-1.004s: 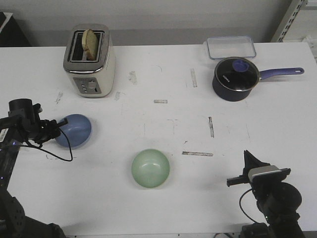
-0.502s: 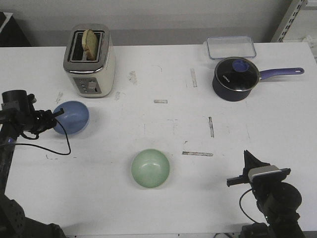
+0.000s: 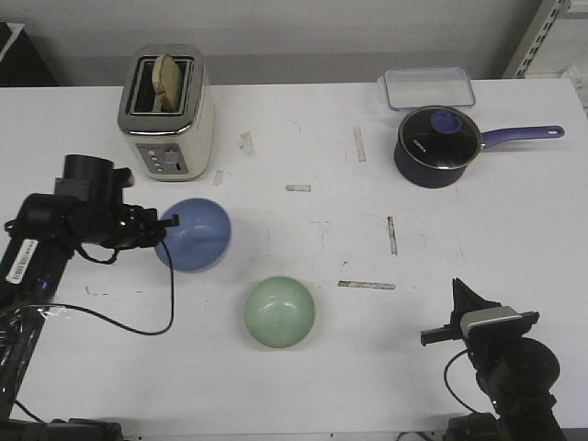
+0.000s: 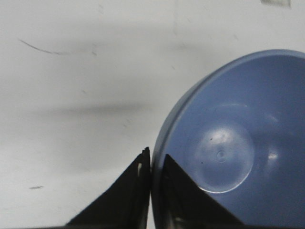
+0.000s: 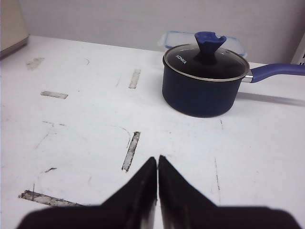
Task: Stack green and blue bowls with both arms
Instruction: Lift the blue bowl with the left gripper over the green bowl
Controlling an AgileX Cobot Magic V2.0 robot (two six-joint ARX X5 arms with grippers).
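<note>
The blue bowl (image 3: 194,234) hangs tilted over the left middle of the table, held by its left rim. My left gripper (image 3: 169,221) is shut on that rim; in the left wrist view one finger sits inside the blue bowl (image 4: 238,143) and the other outside, at the left gripper (image 4: 152,160). The green bowl (image 3: 279,311) rests upright on the table, to the right of and nearer than the blue one. My right gripper (image 3: 462,295) is shut and empty near the front right; its wrist view shows the right gripper (image 5: 157,160) over bare table.
A cream toaster (image 3: 165,112) with bread stands at the back left. A dark saucepan (image 3: 438,145) with a purple handle and a clear lidded box (image 3: 429,87) are at the back right. The saucepan (image 5: 205,81) lies ahead of the right gripper. Tape marks dot the table.
My left arm has carried the blue bowl rightward, toward the green bowl, with the bowl now tilted. The right arm and green bowl have not moved.
</note>
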